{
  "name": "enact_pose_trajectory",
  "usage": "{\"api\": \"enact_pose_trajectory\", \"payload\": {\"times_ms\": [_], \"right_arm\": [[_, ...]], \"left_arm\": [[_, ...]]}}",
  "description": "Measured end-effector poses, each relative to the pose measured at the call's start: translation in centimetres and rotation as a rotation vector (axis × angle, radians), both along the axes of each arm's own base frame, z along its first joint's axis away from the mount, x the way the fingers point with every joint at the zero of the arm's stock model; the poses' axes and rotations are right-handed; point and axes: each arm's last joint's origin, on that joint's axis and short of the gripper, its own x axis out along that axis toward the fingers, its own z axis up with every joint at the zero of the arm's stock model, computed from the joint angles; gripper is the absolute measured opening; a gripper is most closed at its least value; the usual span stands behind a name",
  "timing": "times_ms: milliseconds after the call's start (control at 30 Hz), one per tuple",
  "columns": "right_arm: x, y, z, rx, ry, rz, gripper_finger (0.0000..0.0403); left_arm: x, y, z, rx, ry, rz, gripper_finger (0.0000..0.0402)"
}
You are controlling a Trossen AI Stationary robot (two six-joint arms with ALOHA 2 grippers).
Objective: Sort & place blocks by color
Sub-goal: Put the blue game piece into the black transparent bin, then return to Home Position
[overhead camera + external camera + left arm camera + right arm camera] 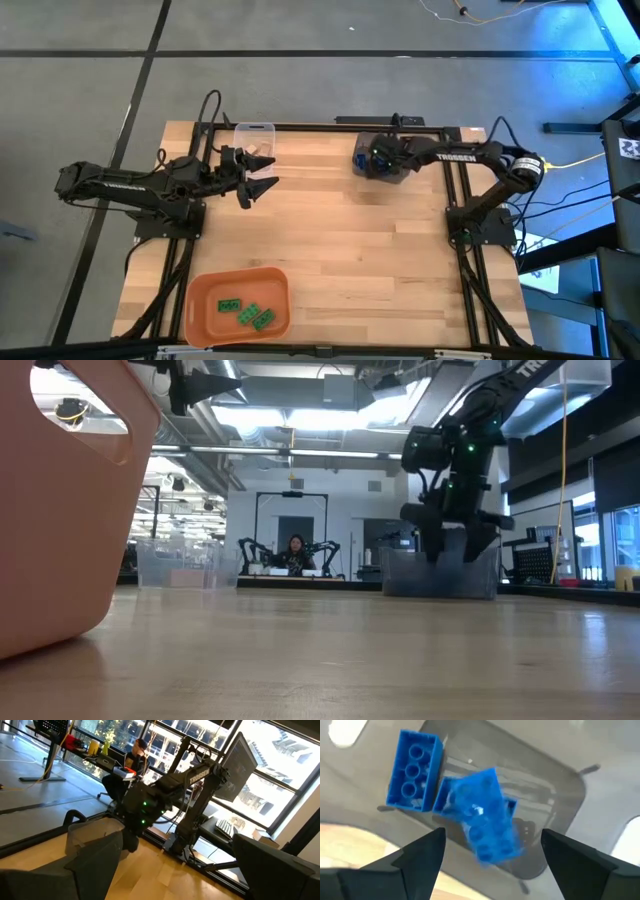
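My right gripper (492, 847) hangs open over the grey bin (378, 160) at the table's far side, fingers pointing down into it. A blue studded block (412, 770) lies in the bin hollow side up. A second blue block (485, 817) shows blurred below the open fingers, touching neither. Several green blocks (247, 313) lie in the orange bin (240, 305) at the near edge. My left gripper (262, 173) is open and empty, held above the table beside the clear bin (254, 140). A tan block shows in the clear bin.
The orange bin (60, 510) fills the near left of the low view. The clear bin (180, 565) and the grey bin (440, 575) stand along the far edge. Bare wood (350, 250) spreads across the table's middle. A person sits in the room beyond.
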Motion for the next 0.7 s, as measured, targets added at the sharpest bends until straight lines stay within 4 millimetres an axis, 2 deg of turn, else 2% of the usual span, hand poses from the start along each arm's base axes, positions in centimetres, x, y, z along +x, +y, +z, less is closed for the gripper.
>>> {"api": "enact_pose_trajectory", "payload": {"times_ms": [167, 267, 367, 533, 600, 700], "right_arm": [[0.3, 1.0, -0.8, 0.029, -0.042, -0.007, 0.0328], [0.7, 1.2, -0.4, 0.012, -0.061, 0.011, 0.0328], [1.2, 0.9, 2.2, -0.089, -0.115, 0.048, 0.0328], [0.6, 1.1, 8.4, -0.263, -0.232, 0.225, 0.0328], [-0.2, 2.0, 10.4, -0.274, -0.307, 0.342, 0.0328], [-1.5, 4.2, 12.4, -0.256, -0.414, 0.51, 0.0328]], "left_arm": [[0.0, 0.0, 0.0, 0.0, 0.0, 0.0, 0.0369], [0.0, 0.0, 0.0, 0.0, 0.0, 0.0, 0.0369], [0.0, 0.0, 0.0, 0.001, 0.0, -0.004, 0.0369], [0.0, -0.2, 0.0, 0.008, 0.0, -0.055, 0.0369], [0.1, -0.2, -0.1, 0.008, 0.007, -0.056, 0.0369], [0.1, -0.2, -0.2, 0.007, 0.024, -0.056, 0.0369]]}}
